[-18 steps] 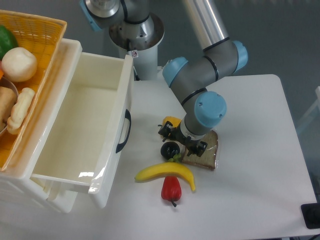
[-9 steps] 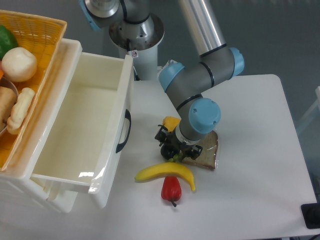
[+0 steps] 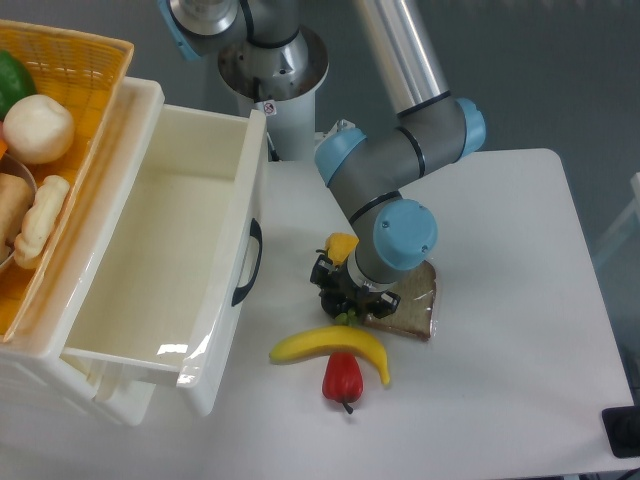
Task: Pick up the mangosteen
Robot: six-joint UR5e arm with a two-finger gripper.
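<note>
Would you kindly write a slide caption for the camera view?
Hand lowered over the mangosteen, beside banana, red pepper and bread.

A white table [image 3: 500,330] with rounded corners fills most of the view, evenly lit, with soft glare. Behind the jaws, beyond the table's far edge, lies a plain grey-blue floor [image 3: 560,70]. On the left of the view stands a white drawer unit [image 3: 160,260], its drawer pulled open, possibly plastic.

The mangosteen [image 3: 338,304] is a small, dark, glossy round fruit, mostly hidden from the camera. It sits on the white worktop [image 3: 500,330], and a bit of green shows at its lower edge.
</note>
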